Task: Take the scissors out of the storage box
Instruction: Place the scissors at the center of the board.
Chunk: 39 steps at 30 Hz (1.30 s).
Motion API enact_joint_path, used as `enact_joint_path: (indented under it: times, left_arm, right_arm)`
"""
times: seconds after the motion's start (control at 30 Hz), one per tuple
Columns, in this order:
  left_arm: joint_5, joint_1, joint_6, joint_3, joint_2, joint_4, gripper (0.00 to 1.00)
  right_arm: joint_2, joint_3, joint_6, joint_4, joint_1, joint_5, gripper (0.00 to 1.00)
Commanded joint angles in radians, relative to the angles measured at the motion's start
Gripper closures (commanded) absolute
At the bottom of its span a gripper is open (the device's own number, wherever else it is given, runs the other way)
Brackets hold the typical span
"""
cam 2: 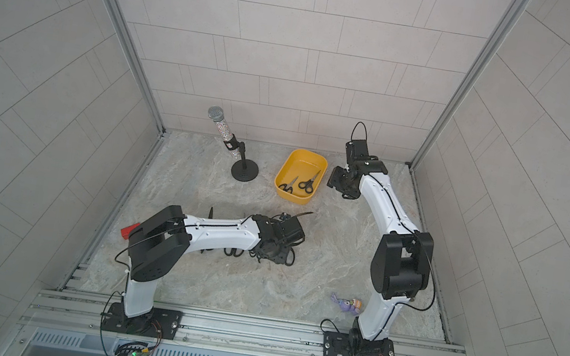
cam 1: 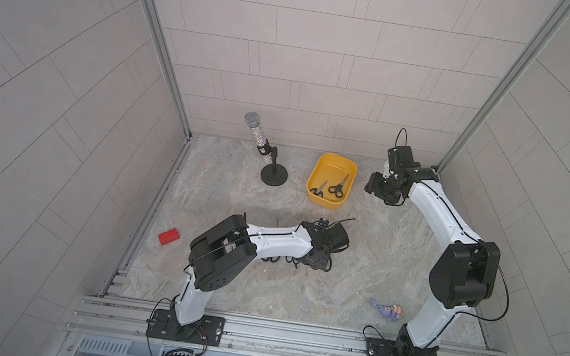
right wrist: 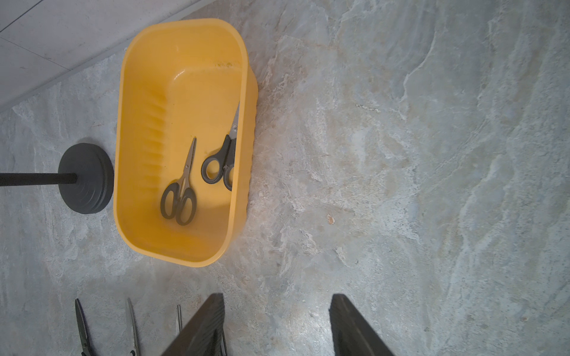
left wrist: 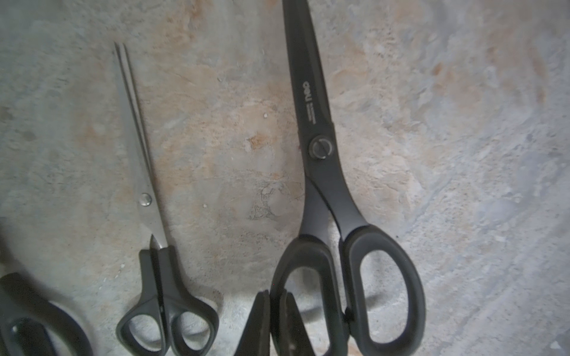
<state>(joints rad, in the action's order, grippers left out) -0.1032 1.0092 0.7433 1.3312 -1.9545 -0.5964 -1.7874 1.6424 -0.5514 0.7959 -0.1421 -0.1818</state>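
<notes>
The storage box [right wrist: 120,123] holds the middle scissors [right wrist: 180,191] and the edge scissors [right wrist: 223,157], which lie close by its long wall. Beside that wall the right gripper [right wrist: 277,326] hangs over the bare table [right wrist: 401,154], jaws half open and empty. Well apart from the box, the left gripper [left wrist: 275,296] is closed on a handle ring of the large black scissors [left wrist: 320,148].

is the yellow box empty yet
Not empty. The storage box holds two black-handled scissors: one pair mid-floor, another pair beside its wall.

The yellow storage box [cam 1: 326,201] near the desk's far edge holds two black-handled scissors [cam 1: 339,185]. A microphone stand [cam 1: 263,151] sits beside it; a purple toy [cam 1: 387,311] lies near the front edge.
</notes>
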Motion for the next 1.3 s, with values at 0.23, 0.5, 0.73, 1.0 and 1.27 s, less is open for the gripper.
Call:
enact_joint_path:
  times: [0.23, 0.5, 0.73, 1.0, 1.27]
  left_arm:
    - [0.006, -0.033, -0.01, -0.046, -0.006, 0.03, 1.0]
    - [0.028, -0.035, -0.013, -0.022, -0.028, 0.028, 1.0]
    - [0.023, -0.041, -0.038, -0.013, -0.02, 0.019, 0.82]
    - [-0.04, -0.056, -0.074, 0.04, 0.053, -0.029, 0.75]
    - [-0.107, -0.13, -0.173, 0.168, 0.112, -0.082, 0.72]
  right_arm:
    - [-0.004, 0.049, -0.008, 0.021, -0.011, 0.0, 0.4]
    - [-0.01, 0.063, -0.007, 0.023, -0.015, -0.002, 0.4]
    - [-0.008, 0.059, -0.005, 0.023, -0.014, -0.005, 0.4]
    - [-0.013, 0.057, -0.001, 0.02, -0.014, -0.012, 0.4]
    - [-0.043, 0.064, -0.006, 0.013, -0.028, -0.019, 0.4]
